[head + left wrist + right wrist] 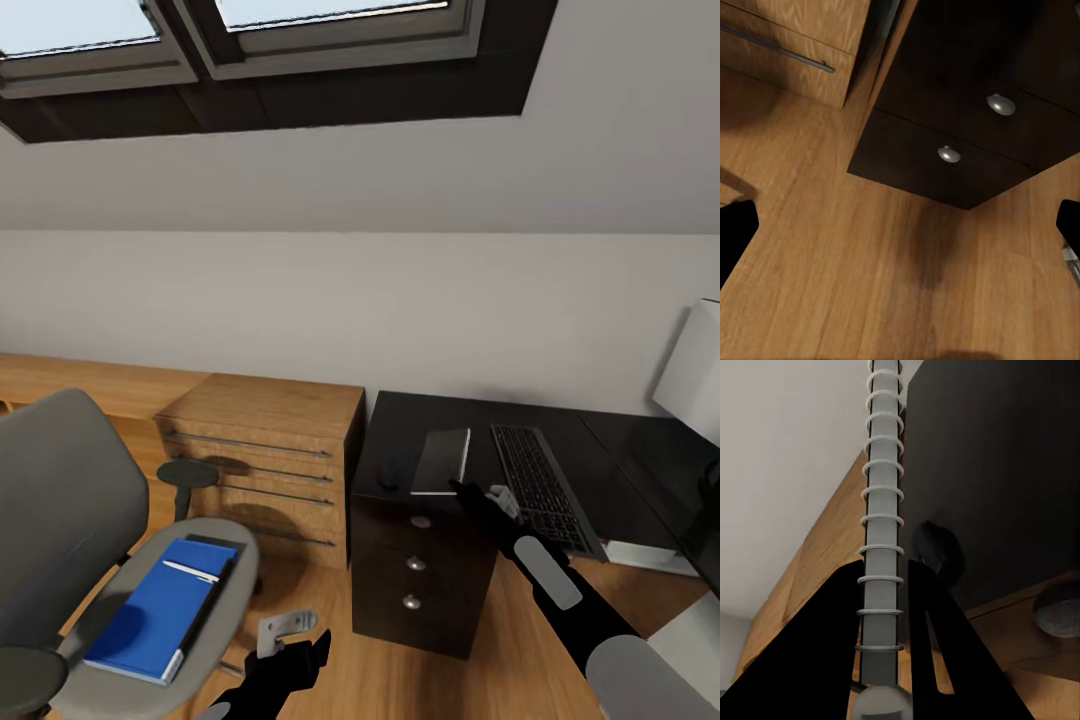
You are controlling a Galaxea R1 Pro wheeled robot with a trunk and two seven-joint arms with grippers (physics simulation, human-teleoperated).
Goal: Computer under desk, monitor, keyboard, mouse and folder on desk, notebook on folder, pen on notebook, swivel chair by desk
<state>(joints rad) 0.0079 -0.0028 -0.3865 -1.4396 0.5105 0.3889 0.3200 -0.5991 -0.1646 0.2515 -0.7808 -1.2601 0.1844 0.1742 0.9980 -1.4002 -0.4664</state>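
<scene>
Black desk (420, 425), one keyboard (540, 487), one notebook (442, 461), one folder (160, 607)

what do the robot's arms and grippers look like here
Both arms are matte black. The right arm carries a light grey oval panel on the forearm and a grey rounded upper segment. Its gripper has black tapered fingers. The left gripper is black, with a silver-grey perforated bracket.
</scene>
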